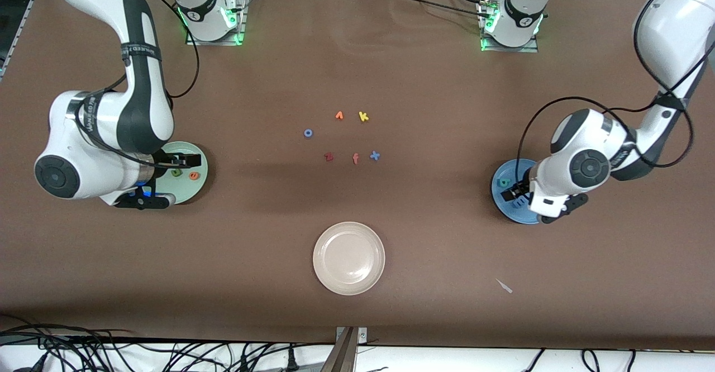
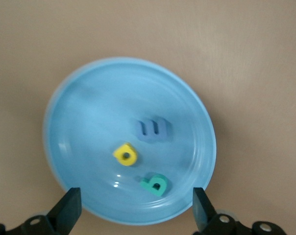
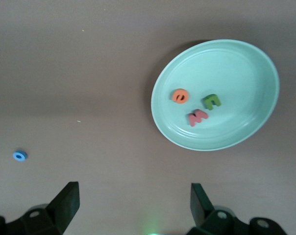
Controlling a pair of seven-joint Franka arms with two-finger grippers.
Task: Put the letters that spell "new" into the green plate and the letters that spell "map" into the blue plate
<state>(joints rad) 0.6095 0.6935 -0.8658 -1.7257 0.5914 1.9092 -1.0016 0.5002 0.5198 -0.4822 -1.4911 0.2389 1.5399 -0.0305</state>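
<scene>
Black left gripper [image 2: 135, 213] and right gripper [image 3: 133, 208] spread wide, seemingly holding nothing

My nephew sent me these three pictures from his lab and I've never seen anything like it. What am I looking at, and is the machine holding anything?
These are two white robot arms at a brown table, each ending in a two-finger claw. The big picture looks down from across the table; the other two come from cameras on the arms' wrists.

The left claw is over the round blue plate, open and holding nothing. In it lie a blue foam m, a yellow foam a and a teal foam p.

The right claw, also open and holding nothing, is by the round pale green plate, which holds an orange foam e, a green foam n and a pink foam w.

Spare foam letters lie mid-table, with a cream-white plate nearer the camera.
</scene>
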